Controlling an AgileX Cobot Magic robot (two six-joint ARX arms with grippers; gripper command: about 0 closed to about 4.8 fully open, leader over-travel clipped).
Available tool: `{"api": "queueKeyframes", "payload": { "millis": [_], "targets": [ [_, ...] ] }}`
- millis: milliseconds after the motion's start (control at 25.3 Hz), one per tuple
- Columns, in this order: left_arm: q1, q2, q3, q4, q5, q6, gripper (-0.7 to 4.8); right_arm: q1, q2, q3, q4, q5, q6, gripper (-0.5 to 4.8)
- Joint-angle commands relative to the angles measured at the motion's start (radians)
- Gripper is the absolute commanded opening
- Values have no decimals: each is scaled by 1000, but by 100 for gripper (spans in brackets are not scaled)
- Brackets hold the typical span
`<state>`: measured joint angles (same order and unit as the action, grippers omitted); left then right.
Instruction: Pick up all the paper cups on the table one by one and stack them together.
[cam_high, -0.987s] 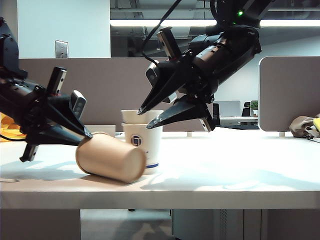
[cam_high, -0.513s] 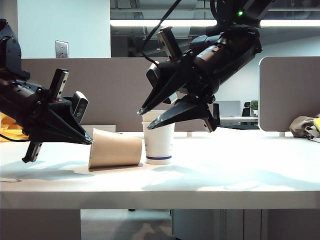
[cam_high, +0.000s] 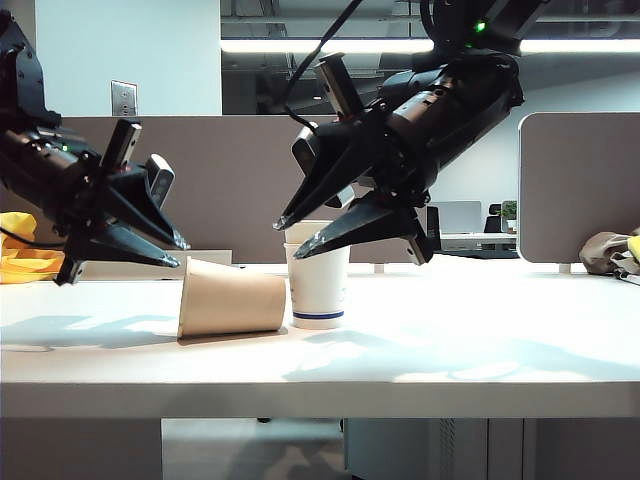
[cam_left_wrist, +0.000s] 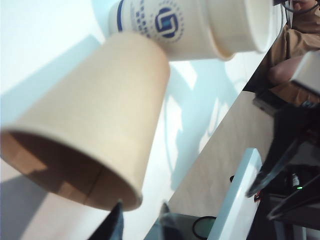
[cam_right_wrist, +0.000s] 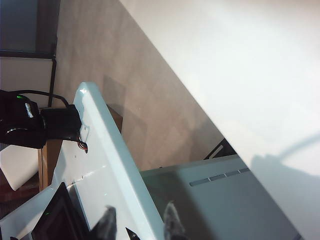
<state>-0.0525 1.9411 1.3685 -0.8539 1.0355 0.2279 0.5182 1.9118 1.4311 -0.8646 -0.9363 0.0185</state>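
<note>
The kraft-brown paper cup (cam_high: 232, 297) lies on its side on the white table (cam_high: 450, 340), its mouth toward the left, its base touching the white paper cups. Those two white cups (cam_high: 318, 275) stand upright, one nested in the other, with a blue logo. My left gripper (cam_high: 184, 255) hovers open just above and left of the brown cup's rim, holding nothing. In the left wrist view the brown cup (cam_left_wrist: 90, 125) fills the frame just ahead of the open left gripper (cam_left_wrist: 141, 210), with the white cups (cam_left_wrist: 190, 25) beyond. My right gripper (cam_high: 288, 238) hangs open in front of the white cups, empty; the right wrist view shows the right gripper (cam_right_wrist: 140, 212) and no cups.
Grey-brown partition panels (cam_high: 230, 180) stand behind the table, and another panel (cam_high: 580, 190) at the right. A yellow thing (cam_high: 20, 250) lies at the far left, some bags (cam_high: 610, 255) at the far right. The table's thick front edge (cam_high: 320, 400) runs across the foreground.
The brown cup went from tilted in the left gripper to lying flat; the left gripper let go, opened and rose. The white cups shifted right. The right arm stayed still.
</note>
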Motion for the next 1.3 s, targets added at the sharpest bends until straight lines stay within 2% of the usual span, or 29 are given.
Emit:
{"api": "queueKeyframes", "payload": {
  "millis": [39, 237, 395, 434, 711, 908, 1066, 1303],
  "targets": [
    [13, -3, 16, -4, 0, 0, 108, 2, -3, 4, 7, -10, 0, 127],
    [12, -3, 16, -10, 0, -5, 108, 2, -3, 4, 8, -10, 0, 127],
    [2, -3, 13, -91, -2, -11, 108, 2, -3, 4, 10, -9, 0, 127],
    [-9, -3, 13, -127, -3, 10, 108, 2, -3, 4, 25, -9, 0, 127],
    [-69, -3, 10, -159, -6, 18, 117, 2, -3, 4, 30, -10, 1, 127],
    [-80, -3, 5, -204, -69, 34, 121, 2, -3, 4, 24, -10, 0, 127],
    [-80, -3, -8, -194, -74, 34, 121, 2, -3, 4, 23, -14, 1, 127],
    [-99, -3, -8, -107, -95, 26, 121, 2, -3, 4, 8, -50, 0, 127]
  ]
}}
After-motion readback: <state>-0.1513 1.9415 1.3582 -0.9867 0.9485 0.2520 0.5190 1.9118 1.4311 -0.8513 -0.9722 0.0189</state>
